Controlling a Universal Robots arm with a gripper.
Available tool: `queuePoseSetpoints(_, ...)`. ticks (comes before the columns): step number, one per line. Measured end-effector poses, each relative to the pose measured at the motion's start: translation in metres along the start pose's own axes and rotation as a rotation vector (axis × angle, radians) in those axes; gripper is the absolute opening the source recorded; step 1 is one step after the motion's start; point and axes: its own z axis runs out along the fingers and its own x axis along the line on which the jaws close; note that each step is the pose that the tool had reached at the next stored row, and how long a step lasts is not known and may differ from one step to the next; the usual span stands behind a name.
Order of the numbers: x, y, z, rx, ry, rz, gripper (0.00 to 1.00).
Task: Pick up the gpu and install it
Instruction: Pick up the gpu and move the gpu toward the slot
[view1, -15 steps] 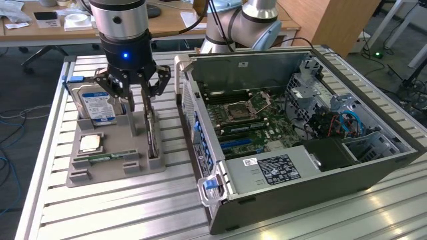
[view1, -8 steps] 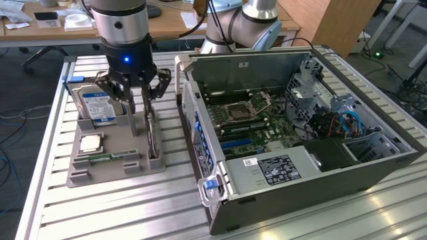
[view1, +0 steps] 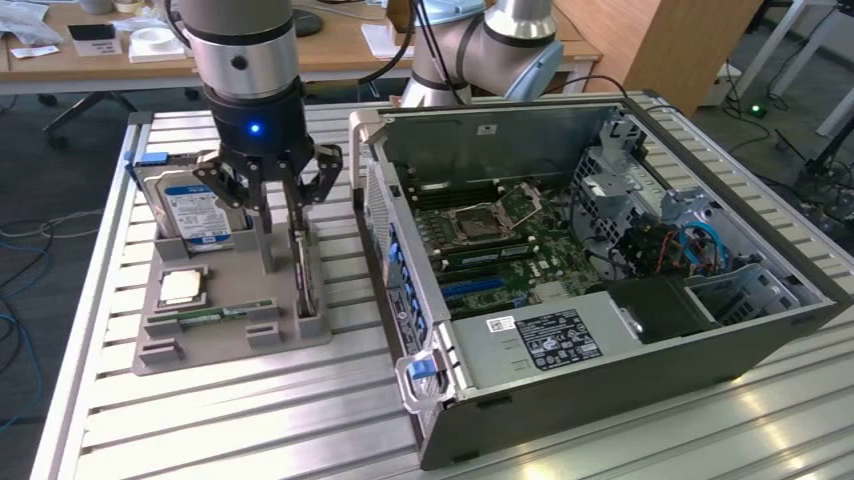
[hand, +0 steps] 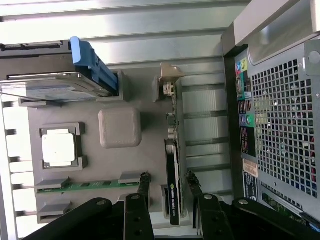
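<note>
The gpu (view1: 307, 278) stands on its edge in a slot along the grey holder's (view1: 227, 345) side nearest the computer case. Seen edge-on in the wrist view, the gpu (hand: 173, 172) is a thin card with a black fan face and a metal bracket at its far end. My gripper (view1: 284, 205) hangs just above it, open. Its two dark fingers (hand: 144, 186) stand one on each side of the card without touching it, and my gripper (hand: 168, 184) is centred over the card's near end.
The holder also carries a hard drive (view1: 194, 205) with a blue bracket, a CPU (view1: 183, 288), a RAM stick (view1: 220, 316) and a grey post (hand: 120, 127). The open computer case (view1: 601, 260) lies close on the exterior view's right, motherboard (view1: 487, 245) exposed. Another arm's base (view1: 487, 45) stands behind.
</note>
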Motion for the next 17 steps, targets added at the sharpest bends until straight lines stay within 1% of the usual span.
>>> queuePoseSetpoints(11, -0.006, 0.0003, 0.0081, -0.0003, -0.0003, 0.0, 0.42)
queuePoseSetpoints(17, -0.006, -0.0007, 0.0107, -0.0001, -0.0001, 0.0, 0.42)
